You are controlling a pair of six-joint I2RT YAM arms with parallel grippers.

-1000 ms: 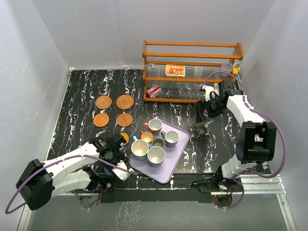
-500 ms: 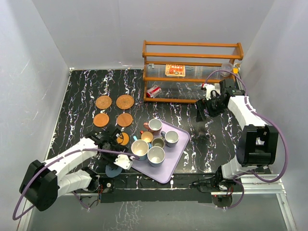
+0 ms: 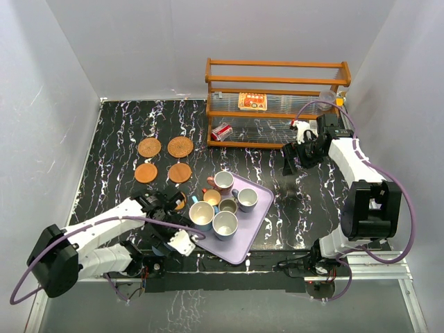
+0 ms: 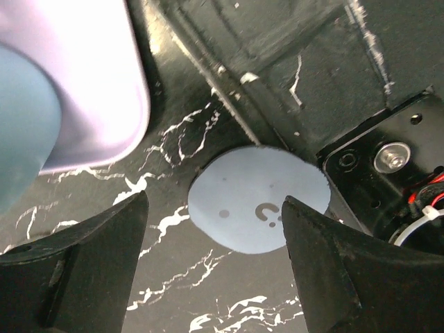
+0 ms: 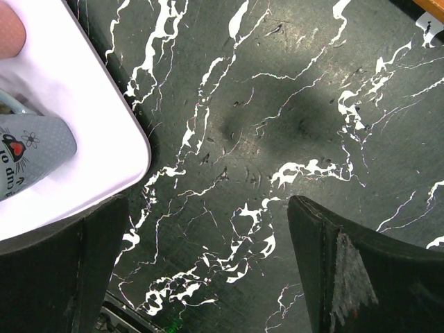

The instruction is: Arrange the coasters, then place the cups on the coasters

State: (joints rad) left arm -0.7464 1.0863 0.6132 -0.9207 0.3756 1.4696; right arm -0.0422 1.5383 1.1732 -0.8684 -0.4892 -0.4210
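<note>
The left gripper [image 4: 215,201] hangs low over the table's near edge, just left of the tray [image 3: 255,232]. Its fingers stand well apart and hold nothing. Flat on the table under the gap lies the grey-blue coaster [image 4: 258,200], close to the tray's near corner.

A square of four coasters [image 3: 180,172] sits toward the table's far left. A fifth orange coaster [image 3: 180,201] lies just beside the tray's left edge, partly hidden by the left arm. All six cups [image 3: 225,225] are crowded together on the tray, none on a coaster.

The right gripper [image 5: 208,201] hovers over bare table to the right of the tray, in front of the rack [image 3: 277,78]. Its jaws are spread wide and empty.
</note>
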